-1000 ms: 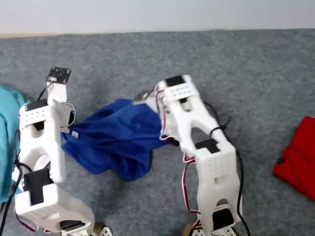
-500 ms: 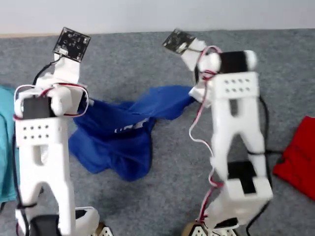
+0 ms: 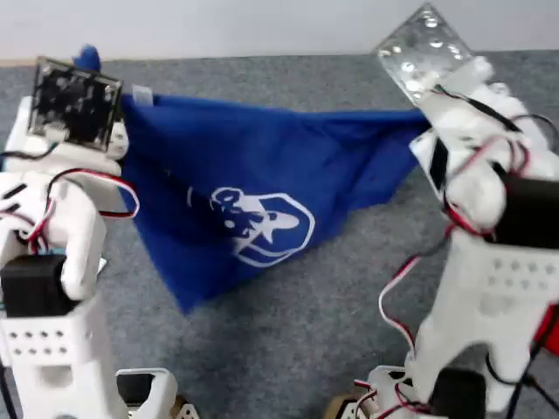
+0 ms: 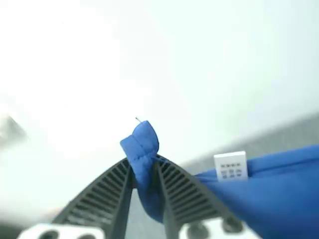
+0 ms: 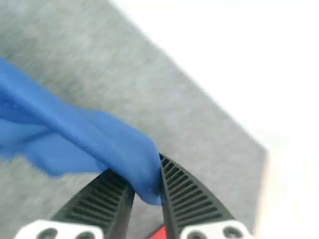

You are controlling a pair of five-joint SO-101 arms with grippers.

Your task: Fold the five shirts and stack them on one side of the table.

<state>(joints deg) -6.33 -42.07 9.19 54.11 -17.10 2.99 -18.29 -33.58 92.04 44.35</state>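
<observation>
A blue shirt (image 3: 262,196) with a white round print hangs spread out between the two raised arms, above the grey table (image 3: 288,349). At the left of the high view, my left gripper (image 4: 144,169) is shut on one corner of the blue shirt (image 4: 142,149), with a white label (image 4: 230,167) beside it. At the right, my right gripper (image 5: 144,186) is shut on the opposite corner of the blue shirt (image 5: 89,144). The shirt's lower edge droops toward the table left of its middle.
A red shirt (image 3: 550,336) shows as a sliver at the right edge, behind the right arm. A bit of teal cloth (image 3: 52,253) peeks out behind the left arm. A pale wall (image 3: 262,26) runs along the table's far edge.
Both arms have lifted and spread apart, pulling the blue shirt up from a crumpled heap on the table into a stretched sheet with its print showing.
</observation>
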